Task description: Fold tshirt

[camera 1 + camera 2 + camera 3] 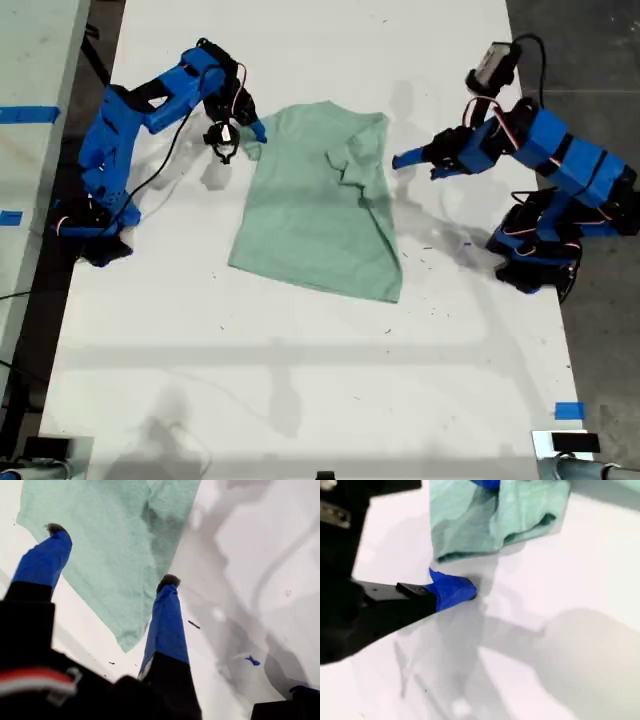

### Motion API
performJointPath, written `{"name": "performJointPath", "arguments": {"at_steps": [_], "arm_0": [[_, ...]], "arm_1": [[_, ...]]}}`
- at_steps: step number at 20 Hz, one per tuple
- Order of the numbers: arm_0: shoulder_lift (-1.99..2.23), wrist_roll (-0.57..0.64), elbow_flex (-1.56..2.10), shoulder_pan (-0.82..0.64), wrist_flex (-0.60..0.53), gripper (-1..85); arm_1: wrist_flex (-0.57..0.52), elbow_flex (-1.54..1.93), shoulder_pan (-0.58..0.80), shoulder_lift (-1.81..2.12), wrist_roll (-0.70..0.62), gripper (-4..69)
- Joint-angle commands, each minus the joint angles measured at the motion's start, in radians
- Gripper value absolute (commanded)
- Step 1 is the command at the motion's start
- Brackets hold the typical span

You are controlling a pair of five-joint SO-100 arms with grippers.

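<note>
My first end effector hovers wide open over the tshirt edge, lining up a fold; my second end effector looks open beside a sleeve.

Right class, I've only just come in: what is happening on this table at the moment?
Two blue robot arms are working on a pale green tshirt lying on a white table. It looks partly folded, with one sleeve turned in over the body. My first gripper is open beside the shirt's edge on the exterior view's right, holding nothing. My second gripper is at the bunched sleeve on the exterior view's left, one finger over the cloth and one beneath, not visibly clamped.
</note>
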Motion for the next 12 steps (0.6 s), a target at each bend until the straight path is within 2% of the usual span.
{"name": "performJointPath", "arguments": {"at_steps": [1,2,3,6,12], "arm_0": [[-0.011,0.009,-0.026,-0.023,0.005,10.5],[-0.011,0.015,-0.026,-0.025,0.005,3.4],[-0.008,0.020,-0.026,-0.020,0.006,0.1],[0.026,0.015,-0.018,0.008,0.008,0.0],[0.291,-0.038,0.063,0.084,0.095,0.0]], "arm_1": [[-0.003,-0.002,-0.008,0.041,0.012,31.5],[-0.006,0.003,-0.008,0.044,0.012,31.5],[-0.009,0.006,-0.008,0.048,0.012,31.5],[-0.012,0.012,-0.008,0.058,0.012,31.4],[-0.029,0.041,-0.003,0.075,0.011,31.2]]}}
